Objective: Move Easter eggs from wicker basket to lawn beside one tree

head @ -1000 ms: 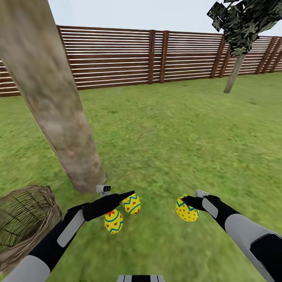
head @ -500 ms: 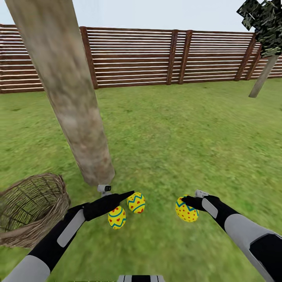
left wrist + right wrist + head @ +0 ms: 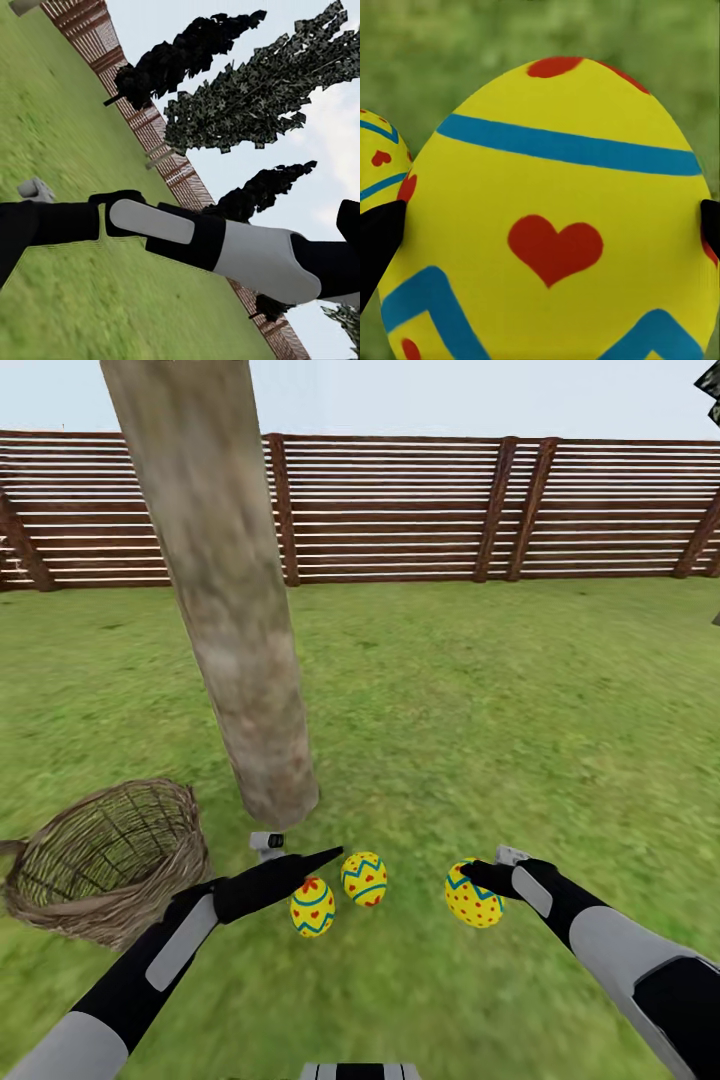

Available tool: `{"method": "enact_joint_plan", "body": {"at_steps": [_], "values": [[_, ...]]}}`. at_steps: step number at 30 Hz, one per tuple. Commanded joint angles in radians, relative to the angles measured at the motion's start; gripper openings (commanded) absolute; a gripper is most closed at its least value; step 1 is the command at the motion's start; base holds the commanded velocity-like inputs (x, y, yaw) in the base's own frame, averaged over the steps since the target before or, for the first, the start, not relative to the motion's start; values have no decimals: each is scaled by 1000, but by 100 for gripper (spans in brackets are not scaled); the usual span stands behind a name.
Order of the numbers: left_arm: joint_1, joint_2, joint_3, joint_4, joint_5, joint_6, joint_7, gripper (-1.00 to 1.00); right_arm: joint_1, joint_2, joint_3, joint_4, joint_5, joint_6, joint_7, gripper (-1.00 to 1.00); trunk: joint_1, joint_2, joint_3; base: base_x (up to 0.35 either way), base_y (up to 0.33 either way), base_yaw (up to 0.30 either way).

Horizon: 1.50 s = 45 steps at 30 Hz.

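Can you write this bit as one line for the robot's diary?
right end effector: gripping third egg | two eggs on lawn by tree | basket: empty

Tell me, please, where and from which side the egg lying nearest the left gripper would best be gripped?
Probably across its middle, the widest part, from above. The egg lies on the lawn with its top exposed, just beyond the left gripper. A second egg sits close on its far right, so fingers closing across the free sides seem safest.
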Motion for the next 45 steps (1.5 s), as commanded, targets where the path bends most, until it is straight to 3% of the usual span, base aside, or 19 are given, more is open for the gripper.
{"method": "enact_joint_plan", "body": {"at_steps": [1,7,12,30,33,39,43,45], "values": [[-1,1,-3,0,10,9,1,100,0,0,3,-2,0,3,-3,-100,0,0,0,0,-171,294],[-1,1,-3,0,9,9,1,100,0,5,4,-1,3,-8,-19,-100,0,0,2,0,-171,294],[-1,1,-4,0,8,9,11,100,0,16,3,3,58,-61,-21,-100,0,0,4,0,-171,294],[0,0,-3,2,8,9,31,100,0,17,3,3,64,-63,-23,-100,0,0,10,94,-214,294],[0,-1,-3,3,8,9,31,100,0,20,3,3,65,-81,-83,-100,0,0,11,218,-267,294],[0,-11,-5,3,8,9,30,100,0,53,7,4,74,-149,-196,-100,0,0,14,245,-241,294],[0,-13,-5,3,9,9,28,100,0,100,8,6,175,-185,-277,-100,0,0,15,209,-151,294],[1,-13,-5,3,10,8,26,100,0,106,8,6,187,-187,-283,-100,0,0,16,35,-19,294]]}}
